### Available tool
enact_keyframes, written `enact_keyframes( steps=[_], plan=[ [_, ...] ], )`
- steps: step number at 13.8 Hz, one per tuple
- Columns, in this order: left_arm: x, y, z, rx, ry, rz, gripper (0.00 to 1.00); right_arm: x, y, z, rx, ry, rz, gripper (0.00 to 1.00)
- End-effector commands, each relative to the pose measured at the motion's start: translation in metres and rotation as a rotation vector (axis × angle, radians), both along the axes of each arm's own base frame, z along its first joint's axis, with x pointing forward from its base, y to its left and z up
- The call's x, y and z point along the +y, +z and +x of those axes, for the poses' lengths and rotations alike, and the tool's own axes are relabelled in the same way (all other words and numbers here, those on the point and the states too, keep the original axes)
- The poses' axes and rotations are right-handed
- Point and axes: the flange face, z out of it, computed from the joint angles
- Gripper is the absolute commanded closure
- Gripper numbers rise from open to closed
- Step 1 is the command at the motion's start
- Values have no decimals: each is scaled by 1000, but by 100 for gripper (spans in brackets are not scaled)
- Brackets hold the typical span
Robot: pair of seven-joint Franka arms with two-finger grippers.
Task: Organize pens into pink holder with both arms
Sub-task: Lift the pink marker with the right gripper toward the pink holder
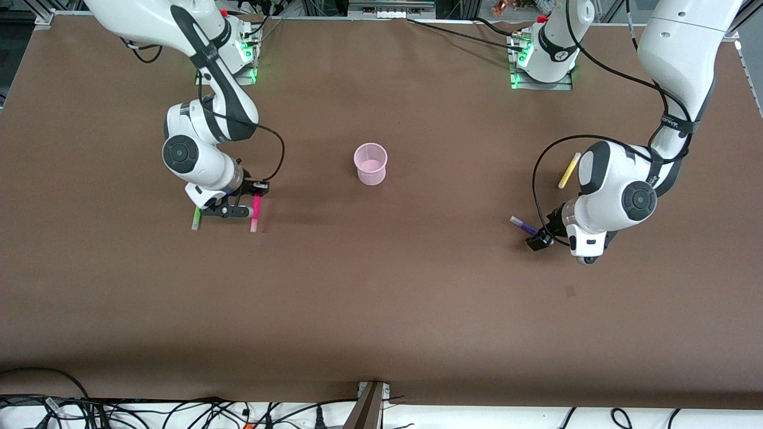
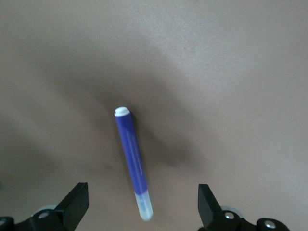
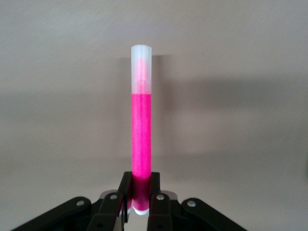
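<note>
The pink holder (image 1: 371, 164) stands upright at the table's middle. My right gripper (image 1: 256, 200) is shut on one end of the magenta pen (image 1: 255, 215), low at the table; in the right wrist view the fingers (image 3: 126, 190) clamp the pen (image 3: 141, 130) at the end away from its pale cap. The lime green pen (image 1: 195, 219) lies beside it, toward the right arm's end. My left gripper (image 1: 539, 238) is open and low over the purple pen (image 1: 523, 224); in the left wrist view the pen (image 2: 132, 159) lies between the spread fingers (image 2: 77, 199). The yellow pen (image 1: 569, 170) lies farther from the front camera.
The brown table (image 1: 381, 298) is bare around the pens. The arms' bases (image 1: 539, 59) stand along the table's edge farthest from the front camera. Cables (image 1: 179, 411) run along the edge nearest that camera.
</note>
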Motion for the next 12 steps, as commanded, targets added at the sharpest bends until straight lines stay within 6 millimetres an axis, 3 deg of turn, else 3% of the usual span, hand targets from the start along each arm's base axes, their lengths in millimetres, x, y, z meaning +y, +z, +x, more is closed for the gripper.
enact_keyframes(
  steps=[1, 3, 5, 7, 9, 12],
  plan=[
    [4, -17, -2, -14, 1, 50, 0, 29, 47, 0, 181, -137, 108, 100],
    [6, -25, -2, -21, 6, 59, 0, 61, 67, -16, 262, -242, 157, 100],
    [7, -25, -1, -26, 11, 58, 0, 108, 76, -38, 354, -380, 152, 100],
    [8, -26, 1, -37, 33, 57, 18, 146, 87, -52, 465, -547, 166, 100],
    [8, -34, 0, -31, 35, 54, 27, 179, 98, -71, 573, -652, 179, 100],
    [12, -41, 0, -34, 41, 54, 37, 206, 102, -88, 631, -689, 190, 100]
  ],
)
